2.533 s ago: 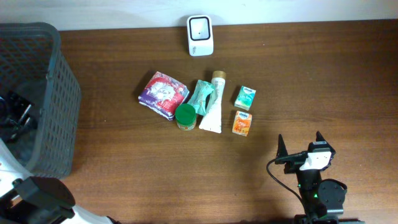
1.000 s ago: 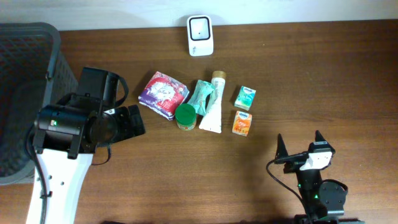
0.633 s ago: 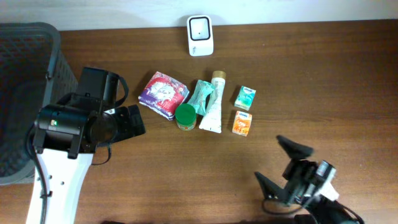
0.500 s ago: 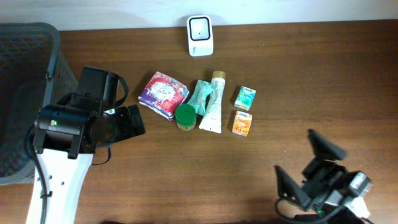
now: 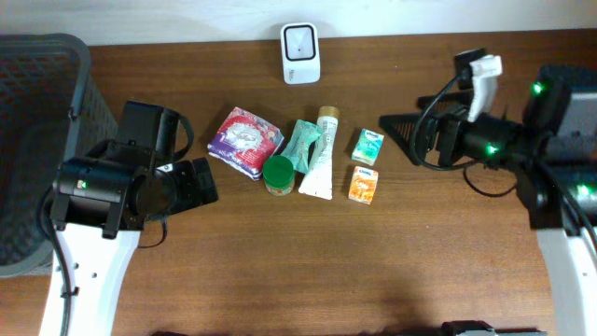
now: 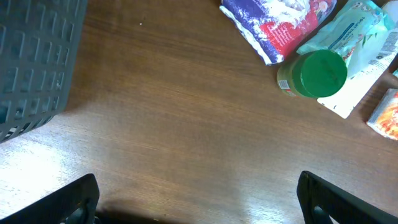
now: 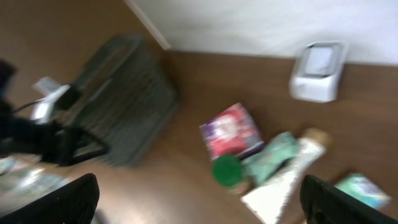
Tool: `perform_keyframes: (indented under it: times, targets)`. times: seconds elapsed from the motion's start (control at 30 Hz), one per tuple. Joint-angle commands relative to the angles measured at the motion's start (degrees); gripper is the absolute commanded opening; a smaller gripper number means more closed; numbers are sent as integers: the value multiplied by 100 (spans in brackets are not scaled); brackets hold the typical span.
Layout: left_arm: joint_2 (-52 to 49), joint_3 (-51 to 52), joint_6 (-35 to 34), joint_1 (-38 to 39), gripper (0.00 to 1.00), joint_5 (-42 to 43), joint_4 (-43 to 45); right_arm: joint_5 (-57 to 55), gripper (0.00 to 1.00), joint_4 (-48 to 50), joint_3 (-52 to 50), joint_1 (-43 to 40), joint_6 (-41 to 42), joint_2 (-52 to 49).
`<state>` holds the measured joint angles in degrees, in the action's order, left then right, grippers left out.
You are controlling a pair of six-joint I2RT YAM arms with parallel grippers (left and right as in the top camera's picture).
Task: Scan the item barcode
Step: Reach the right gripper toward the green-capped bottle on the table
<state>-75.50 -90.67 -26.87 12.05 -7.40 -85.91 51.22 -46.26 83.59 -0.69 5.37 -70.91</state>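
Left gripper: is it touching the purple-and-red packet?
Apart. The left wrist view shows bare tabletop between the open left gripper and the purple-and-red packet.

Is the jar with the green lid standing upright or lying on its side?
Upright: from overhead the jar shows its green lid as a full circle, with the body mostly hidden beneath.

No legible text found; print on the pouch (image 5: 244, 142), tube (image 5: 320, 157) and two cartons (image 5: 367, 147) too small to read
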Motion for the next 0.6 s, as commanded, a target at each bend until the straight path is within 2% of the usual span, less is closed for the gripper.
perform_keyframes:
  times: [0.0, 0.1, 0.17, 0.23, 0.3, 0.37, 0.43, 0.5, 0.57]
  targets:
    - [20, -11, -52, 17, 99, -57, 20, 1010, 98, -2, 122, 31, -42, -426]
    - [20, -11, -55, 17, 99, -57, 20, 1043, 98, 26, 122, 286, -52, -822]
    - [20, -11, -52, 17, 99, -59, 20, -17, 99, 153, 125, 907, -46, -866]
    - [20, -11, -52, 17, 99, -57, 17, -1687, 98, 358, 175, 1711, 328, -866]
    - [20, -11, -52, 17, 99, -59, 17, -2350, 99, 284, 358, 2090, 439, -935]
    - [20, -11, -52, 17, 99, -59, 17, -2804, 98, -350, 905, 2293, 435, -1261]
    - [20, -11, -55, 17, 99, -59, 20, -2769, 99, -584, 994, 2341, 437, -1606]
    - [20, -11, -52, 17, 99, -57, 17, -2253, 98, -575, 994, 2402, 437, -1897]
    - [20, -11, -55, 17, 99, -59, 20, -1696, 99, -243, 994, 2435, 439, -2124]
